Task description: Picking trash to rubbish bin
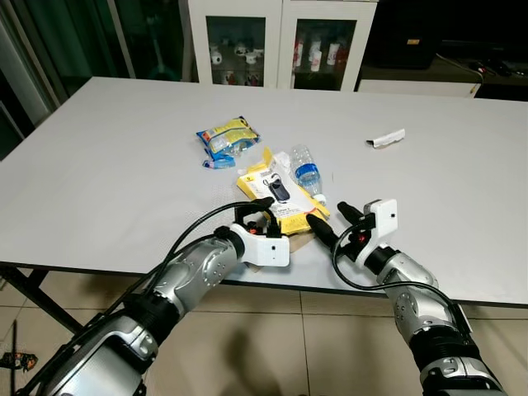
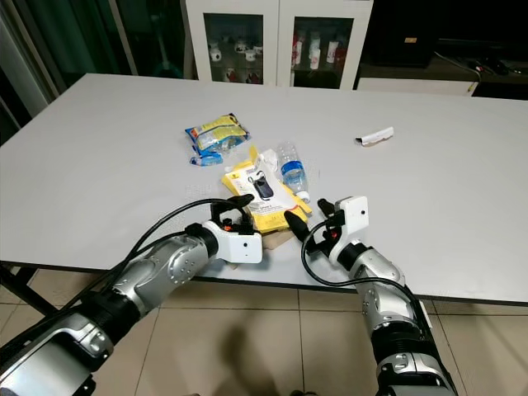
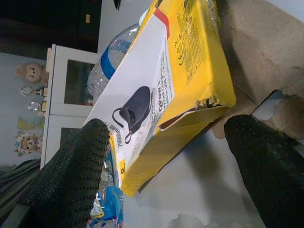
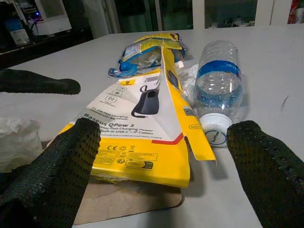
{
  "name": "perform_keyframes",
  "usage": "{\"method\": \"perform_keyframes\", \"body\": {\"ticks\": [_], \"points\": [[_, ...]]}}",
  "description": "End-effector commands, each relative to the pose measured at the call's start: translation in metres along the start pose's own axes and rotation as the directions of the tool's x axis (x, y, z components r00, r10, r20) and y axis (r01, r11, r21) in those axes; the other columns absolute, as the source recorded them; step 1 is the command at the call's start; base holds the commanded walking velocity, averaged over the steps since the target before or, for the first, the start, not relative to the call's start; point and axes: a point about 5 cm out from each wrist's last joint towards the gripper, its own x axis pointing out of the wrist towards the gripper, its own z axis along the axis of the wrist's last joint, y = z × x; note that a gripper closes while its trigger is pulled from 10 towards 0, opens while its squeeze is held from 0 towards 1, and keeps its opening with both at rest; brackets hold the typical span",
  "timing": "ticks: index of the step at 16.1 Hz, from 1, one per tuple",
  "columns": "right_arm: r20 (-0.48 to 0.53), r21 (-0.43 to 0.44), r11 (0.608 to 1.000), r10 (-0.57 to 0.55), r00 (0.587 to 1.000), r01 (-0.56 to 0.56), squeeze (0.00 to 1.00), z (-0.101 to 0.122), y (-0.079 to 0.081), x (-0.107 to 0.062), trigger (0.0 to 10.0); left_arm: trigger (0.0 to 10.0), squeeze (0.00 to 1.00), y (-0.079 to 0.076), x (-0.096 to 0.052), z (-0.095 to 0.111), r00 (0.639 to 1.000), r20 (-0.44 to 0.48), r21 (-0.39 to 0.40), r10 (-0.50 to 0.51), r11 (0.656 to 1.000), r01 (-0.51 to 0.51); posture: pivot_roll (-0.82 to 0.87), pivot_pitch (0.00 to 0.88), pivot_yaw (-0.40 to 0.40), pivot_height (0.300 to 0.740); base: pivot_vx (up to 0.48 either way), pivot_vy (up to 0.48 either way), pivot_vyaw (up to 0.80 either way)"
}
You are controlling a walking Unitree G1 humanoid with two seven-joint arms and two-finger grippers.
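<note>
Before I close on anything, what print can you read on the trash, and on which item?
"Baseus QPow 3" — yellow box
"Fast Charging Power", then "Built-in USB-C" and "Cables", partly legible — same box
"20000" — same box, above the product picture
Small icon row and fine print on the box: too small to read
Bottle blue label: no legible words
Snack bag: print blurred
White wrapper: unreadable
</note>
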Motion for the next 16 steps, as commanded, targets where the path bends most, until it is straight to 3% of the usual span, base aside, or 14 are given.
{"method": "perform_keyframes", "body": {"ticks": [1,6,7,16], "points": [[0.019,-0.007,1.0,0.002,1.0,-0.001,0.0,0.003,0.0,-0.002,10.0,10.0,0.0,-0.021,-0.001,-0.008,0.995,-0.048,0.024,-0.086,0.996,0.087,-0.01,0.0,0.003,0.74,0.0,0.0,0.0],[0.019,-0.005,1.0,0.002,1.0,-0.002,0.0,0.002,0.001,-0.003,10.0,10.0,0.0,-0.024,0.006,-0.005,0.998,-0.066,-0.011,0.019,1.0,-0.02,-0.02,0.007,0.003,0.74,0.0,0.0,0.0],[0.018,-0.004,1.0,0.003,1.0,-0.003,0.0,0.002,0.001,-0.003,10.0,0.0,0.0,-0.025,0.008,-0.003,0.997,-0.066,-0.036,0.041,0.998,-0.044,-0.02,0.012,0.002,0.74,0.0,0.0,0.0],[0.014,0.0,1.0,0.0,1.0,0.0,0.0,0.001,0.001,-0.003,10.0,0.0,0.0,-0.031,0.007,-0.005,0.996,-0.069,-0.058,0.05,0.997,-0.055,-0.01,0.018,-0.002,0.74,0.0,0.0,0.0]]}}
